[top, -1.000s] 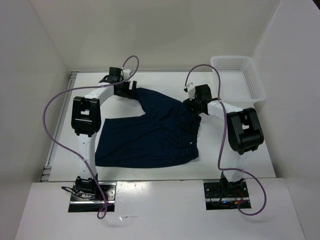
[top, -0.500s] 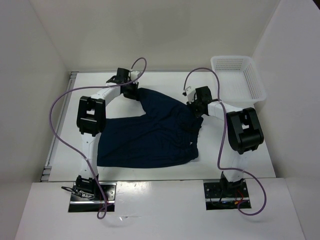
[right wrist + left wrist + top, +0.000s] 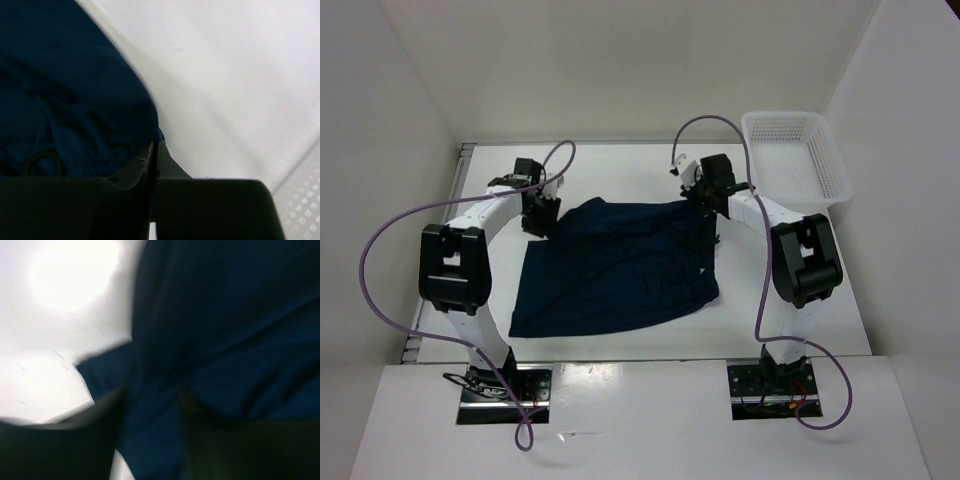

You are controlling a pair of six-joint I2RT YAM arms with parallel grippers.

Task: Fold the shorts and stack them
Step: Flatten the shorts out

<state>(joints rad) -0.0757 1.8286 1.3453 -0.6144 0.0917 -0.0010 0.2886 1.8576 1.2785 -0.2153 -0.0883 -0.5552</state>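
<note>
Softly rumpled, the shorts (image 3: pixel 615 270) lay spread on the smooth white bench (image 3: pixel 830 316), dark navy cloth with a thin drawstring (image 3: pixel 42 159) looped at the waistband. The right pincer (image 3: pixel 704 200) was pinched tight on their far right corner. The left pincer (image 3: pixel 545 218) sat at the far left corner, cloth between its fingers, its grip too blurred to tell. A white mesh basket (image 3: pixel 832 160) stood apart at the far right, pale walls around.
</note>
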